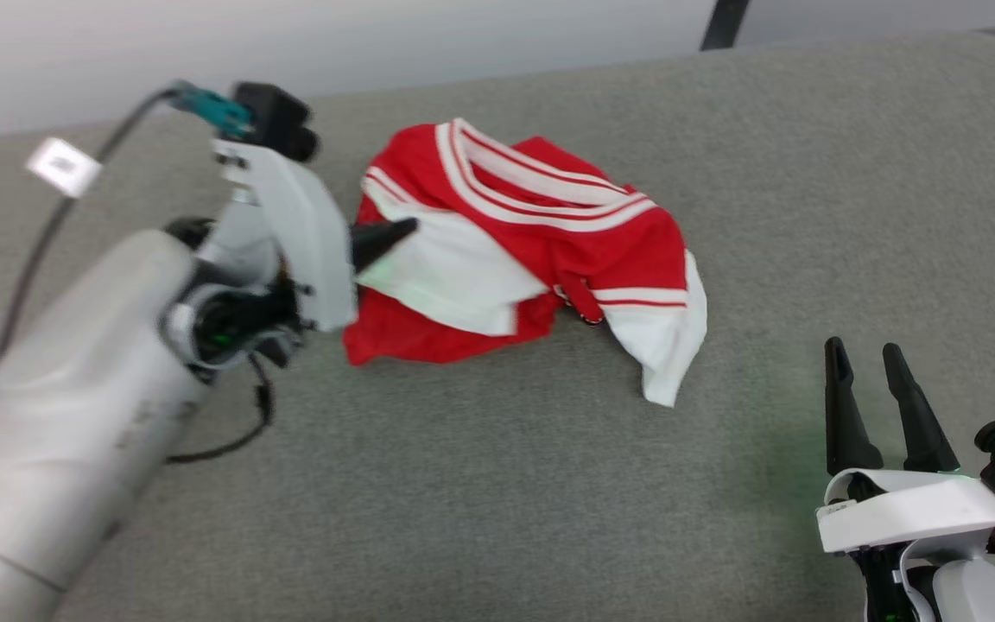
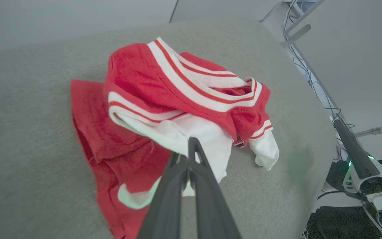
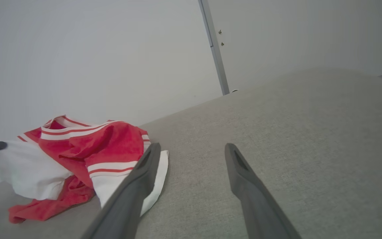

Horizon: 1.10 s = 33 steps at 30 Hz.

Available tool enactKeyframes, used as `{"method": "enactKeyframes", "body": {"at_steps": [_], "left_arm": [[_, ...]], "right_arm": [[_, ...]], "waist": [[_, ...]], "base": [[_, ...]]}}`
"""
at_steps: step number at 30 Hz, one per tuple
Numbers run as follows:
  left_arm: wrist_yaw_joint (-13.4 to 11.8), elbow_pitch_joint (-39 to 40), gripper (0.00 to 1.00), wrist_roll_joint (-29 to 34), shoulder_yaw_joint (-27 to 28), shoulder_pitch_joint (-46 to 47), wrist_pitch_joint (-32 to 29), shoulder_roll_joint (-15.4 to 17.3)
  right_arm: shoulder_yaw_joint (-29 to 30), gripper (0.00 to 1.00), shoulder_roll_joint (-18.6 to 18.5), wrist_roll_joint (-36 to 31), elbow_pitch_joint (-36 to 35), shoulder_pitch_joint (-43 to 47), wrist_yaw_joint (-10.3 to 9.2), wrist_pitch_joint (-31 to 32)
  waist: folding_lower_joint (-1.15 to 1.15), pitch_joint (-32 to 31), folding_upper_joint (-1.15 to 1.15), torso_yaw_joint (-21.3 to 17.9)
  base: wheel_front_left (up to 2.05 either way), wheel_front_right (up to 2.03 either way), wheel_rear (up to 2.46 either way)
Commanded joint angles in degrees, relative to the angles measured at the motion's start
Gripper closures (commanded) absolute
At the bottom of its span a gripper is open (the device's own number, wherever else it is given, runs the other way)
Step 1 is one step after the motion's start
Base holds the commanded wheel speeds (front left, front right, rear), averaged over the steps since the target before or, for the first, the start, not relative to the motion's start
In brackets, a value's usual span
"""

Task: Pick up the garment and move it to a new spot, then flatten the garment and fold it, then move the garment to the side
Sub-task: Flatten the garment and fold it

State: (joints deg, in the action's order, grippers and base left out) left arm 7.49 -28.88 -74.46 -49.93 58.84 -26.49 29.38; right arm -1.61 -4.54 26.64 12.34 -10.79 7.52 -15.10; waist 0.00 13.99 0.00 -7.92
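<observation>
The garment (image 1: 541, 250), a red jersey with white sleeves and red-and-white striped trim, lies crumpled on the grey padded surface (image 1: 497, 501). Its chest numbers are hidden in the folds. My left gripper (image 1: 407, 230) reaches in from the left, shut on the garment at a white sleeve. In the left wrist view the two dark fingers (image 2: 191, 166) press together at the edge of the white sleeve (image 2: 197, 132). My right gripper (image 1: 867, 356) stands open at the lower right, apart from the garment (image 3: 78, 152). In its own view the right gripper (image 3: 192, 149) holds nothing.
The grey surface has bare room in front of the garment and to its right. Its far edge meets a pale wall (image 1: 377, 34). A dark post (image 1: 722, 22) rises behind it. Loose cables and a metal frame (image 2: 302, 53) lie past the surface's right end.
</observation>
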Motion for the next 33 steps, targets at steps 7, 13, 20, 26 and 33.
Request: {"method": "enactKeyframes", "body": {"at_steps": [7, 13, 20, 26, 33], "left_arm": [[-6.4, 3.4, 1.0, -2.9, 2.4, -2.0, -4.7, 8.1], [-11.5, 1.3, 1.0, -1.4, 1.0, -6.2, -6.0, 12.8], [-12.9, -6.0, 1.0, 1.7, -0.9, -8.7, -3.7, 14.0], [-12.8, -11.7, 0.62, 3.7, -1.9, -8.4, -1.0, 12.4], [-11.1, -14.3, 0.0, 6.7, -1.7, -8.5, 8.7, 10.3]], "right_arm": [[-0.8, 0.0, 0.0, -0.6, 0.1, 1.0, -0.06, 0.0], [-1.4, 0.0, -0.3, -0.2, 0.3, 0.8, -0.06, 0.0], [-1.3, 0.0, -0.8, 0.3, 0.1, 0.3, -0.06, 0.0], [-1.8, 0.0, -1.1, 0.6, 0.1, -0.1, -0.06, 0.0], [-6.6, 0.0, -4.6, 1.8, 0.7, -1.6, -0.06, 0.0]], "waist": [[0.0, -2.8, 0.0, 3.8], [0.0, -2.6, 0.0, 3.6], [0.0, -1.5, 0.0, 1.9], [0.0, -1.2, 0.0, 1.0], [0.0, -2.6, 0.0, 3.0]], "base": [[0.0, 0.0, 0.0], [0.0, 0.0, 0.0], [0.0, 0.0, 0.0], [0.0, 0.0, 0.0], [0.0, 0.0, 0.0]]}}
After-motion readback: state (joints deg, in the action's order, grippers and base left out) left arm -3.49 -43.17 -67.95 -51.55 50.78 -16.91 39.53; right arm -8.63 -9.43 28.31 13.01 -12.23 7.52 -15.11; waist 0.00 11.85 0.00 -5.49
